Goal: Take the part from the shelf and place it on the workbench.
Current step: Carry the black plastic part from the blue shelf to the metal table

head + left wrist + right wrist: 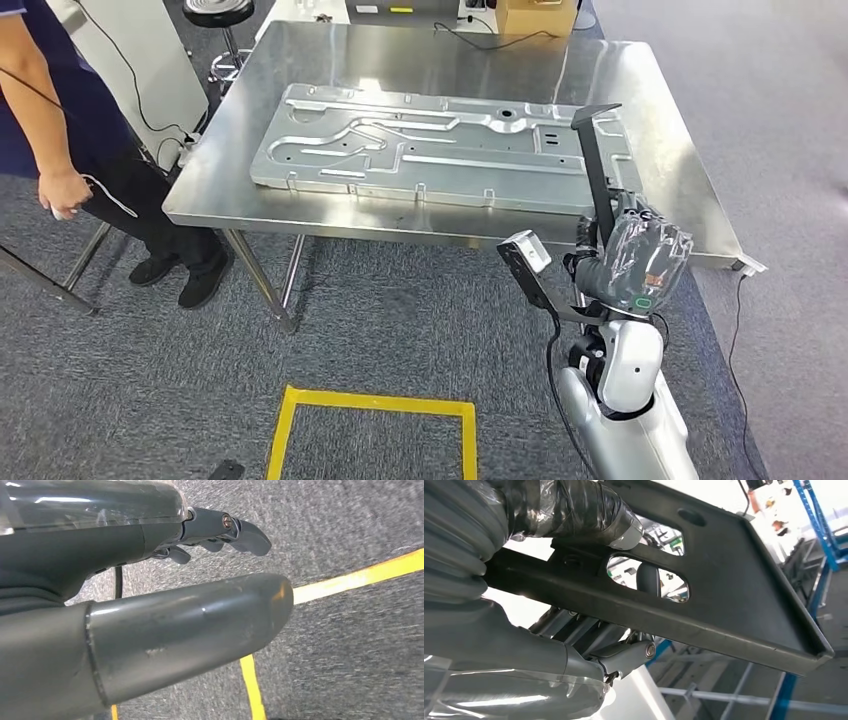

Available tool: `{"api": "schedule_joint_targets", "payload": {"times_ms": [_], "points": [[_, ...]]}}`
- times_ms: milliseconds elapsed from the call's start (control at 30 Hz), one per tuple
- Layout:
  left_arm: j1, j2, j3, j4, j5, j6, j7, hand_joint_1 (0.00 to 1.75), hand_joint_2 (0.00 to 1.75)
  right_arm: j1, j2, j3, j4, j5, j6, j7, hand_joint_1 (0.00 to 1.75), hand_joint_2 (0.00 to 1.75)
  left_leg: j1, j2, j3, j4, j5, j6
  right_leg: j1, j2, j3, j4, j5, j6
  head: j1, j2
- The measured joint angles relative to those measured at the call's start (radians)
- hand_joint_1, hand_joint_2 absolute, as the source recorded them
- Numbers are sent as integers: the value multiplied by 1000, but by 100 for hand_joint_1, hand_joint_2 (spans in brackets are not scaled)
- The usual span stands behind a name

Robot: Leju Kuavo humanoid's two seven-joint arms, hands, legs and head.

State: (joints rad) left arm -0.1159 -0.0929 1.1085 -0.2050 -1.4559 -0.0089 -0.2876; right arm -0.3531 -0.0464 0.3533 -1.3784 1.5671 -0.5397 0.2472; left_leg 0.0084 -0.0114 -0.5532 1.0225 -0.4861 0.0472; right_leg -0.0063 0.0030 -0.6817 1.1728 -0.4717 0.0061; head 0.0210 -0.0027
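Near bench edge: right hand (pixel 640 255) grips the dark bracket part (pixel 596 160), held upright.
Left hand (pixel 150 580): fingers apart, holding nothing.
Workbench (pixel 640 110): bears a stamped panel (pixel 440 145).

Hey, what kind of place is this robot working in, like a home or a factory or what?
Most likely a factory floor or industrial test workshop. A steel workbench carries a large stamped metal panel, yellow tape marks a square on the grey carpet, and blue shelf racking shows behind the black metal part in the right hand.
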Motion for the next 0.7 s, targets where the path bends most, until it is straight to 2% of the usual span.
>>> {"api": "schedule_joint_targets", "payload": {"times_ms": [33, 67, 133, 233, 267, 300, 367, 400, 433, 467, 500, 533, 567, 600, 700], "points": [[-1, -1, -3, 0, 0, 0, 0, 0, 0, -11, -1, 5, 5, 0, 3, 0, 175, 175, -2, 0, 7, 0, -7, -3, 5, 0, 19, -56, 34, -9, 0, 0], [-3, -1, -6, 0, -1, -1, 1, 0, 0, -24, -3, 11, 10, 0, 6, 0, 175, 175, -1, 0, 10, 1, -12, -7, 10, -1, 34, -100, 49, -17, 0, 0], [-6, -2, -11, 0, -1, -2, 2, 0, 0, -42, -4, 22, 18, 0, 12, 0, 175, 175, 0, 2, 13, -1, -19, -18, 18, -1, 46, -131, 42, -25, 0, 0], [-8, -1, -12, 0, -2, -4, 3, 0, 0, -54, -4, 32, 27, 0, 23, 0, 175, 175, 2, 5, 17, 5, -34, -34, 10, -1, 68, -157, 35, -30, 0, 0], [-9, -1, -12, 0, -2, -4, 3, 0, 0, -64, -4, 38, 33, 0, 30, 2, 175, 175, 3, 5, 5, 35, -49, -39, 5, -2, 78, -166, 34, -33, 0, 0], [-10, 0, -13, 0, -3, -6, 3, 0, 0, -78, -4, 45, 43, 0, 38, 3, 175, 175, 5, 6, -21, 86, -70, -43, 3, -2, 86, -170, 32, -35, -1, 0], [-12, 2, -13, 0, -3, -8, 5, 0, 0, -103, -4, 62, 67, 0, 55, 5, 175, 175, 7, 6, -99, 212, -106, -49, 2, -2, 96, -171, 23, -38, -1, 0], [-11, 2, -13, 0, -3, -9, 7, 0, 0, -110, -4, 68, 78, 0, 61, 5, 175, 175, 8, 6, -129, 248, -103, -52, 2, -1, 103, -170, 17, -37, -1, 0], [-10, 2, -14, 0, -3, -10, 8, 0, 0, -114, -4, 72, 88, 0, 66, 5, 175, 175, 9, 7, -142, 247, -80, -54, 2, -2, 111, -169, 10, -36, -1, 0], [-9, 2, -14, 0, -3, -11, 9, 0, 0, -119, -4, 75, 98, 0, 68, 5, 175, 175, 10, 7, -136, 209, -39, -55, 1, -2, 120, -166, 2, -33, -1, 0], [-9, 3, -14, 0, -2, -11, 10, 0, 0, -126, -4, 77, 106, 0, 70, 5, 175, 175, 11, 8, -118, 145, 7, -55, 1, -2, 128, -162, -7, -29, -1, 0], [-9, 3, -14, 0, -2, -11, 10, 0, 0, -135, -4, 79, 114, 0, 70, 5, 175, 175, 11, 8, -96, 87, 38, -56, 2, -2, 133, -156, -16, -24, -1, 0], [-10, 3, -14, 0, -2, -11, 10, 0, 0, -144, -4, 79, 121, 0, 70, 5, 175, 175, 10, 8, -79, 44, 55, -52, 3, -1, 135, -151, -24, -19, -1, 0], [-11, 3, -14, 0, -1, -11, 11, 0, 0, -151, -4, 80, 125, 0, 70, 4, 175, 175, 8, 7, -70, 23, 55, -48, 5, -1, 135, -148, -29, -14, -1, 0], [-11, 2, -15, 0, -1, -12, 11, 0, 0, -160, -4, 81, 136, 0, 71, 4, 175, 175, 6, 4, -63, 15, 44, -28, 4, -1, 136, -146, -38, 0, -1, 0]]}}
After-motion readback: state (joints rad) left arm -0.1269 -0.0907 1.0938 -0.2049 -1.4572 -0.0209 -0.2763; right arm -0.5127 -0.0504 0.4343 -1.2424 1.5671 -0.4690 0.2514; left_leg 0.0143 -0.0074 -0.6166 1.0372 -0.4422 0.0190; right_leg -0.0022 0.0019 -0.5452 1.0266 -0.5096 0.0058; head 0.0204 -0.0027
